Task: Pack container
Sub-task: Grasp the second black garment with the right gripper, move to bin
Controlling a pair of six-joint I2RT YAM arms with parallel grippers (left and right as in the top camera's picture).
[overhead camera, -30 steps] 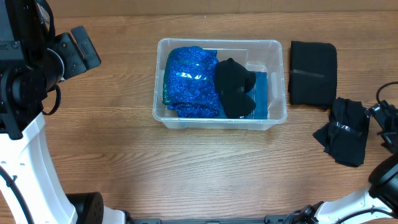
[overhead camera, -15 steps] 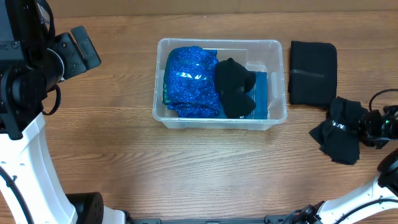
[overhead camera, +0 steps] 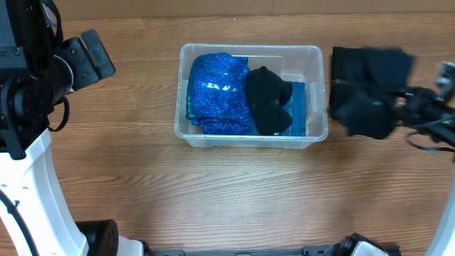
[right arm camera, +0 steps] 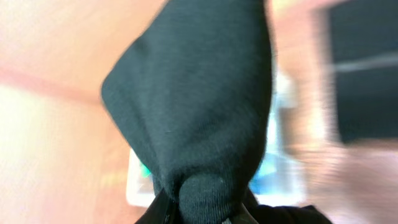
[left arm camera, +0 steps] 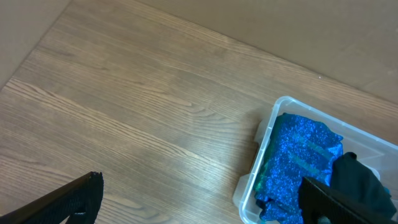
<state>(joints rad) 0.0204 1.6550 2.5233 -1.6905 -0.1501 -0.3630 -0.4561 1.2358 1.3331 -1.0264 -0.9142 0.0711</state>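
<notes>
The clear container (overhead camera: 318, 133) stands mid-table and holds a blue glitter cloth (overhead camera: 216, 92) and a black cloth (overhead camera: 269, 99). My right gripper (overhead camera: 395, 108) is shut on another black cloth (overhead camera: 366, 112), which hangs blurred just right of the container. In the right wrist view this cloth (right arm camera: 199, 106) fills the middle of the frame, pinched in the right gripper (right arm camera: 202, 208), with the container (right arm camera: 283, 177) blurred behind it. My left gripper (overhead camera: 96, 53) is open, up at the far left. In the left wrist view the left gripper (left arm camera: 202, 196) is empty, with the container (left arm camera: 264, 134) to its right.
A folded black cloth (overhead camera: 355, 60) lies on the table right of the container, partly covered from above by the held cloth. The left arm's white base (overhead camera: 32, 192) stands at the left edge. Bare wood lies in front of the container.
The right gripper has shut on the crumpled black cloth, lifted it off the table and carried it left and back toward the container. The left arm has not moved.
</notes>
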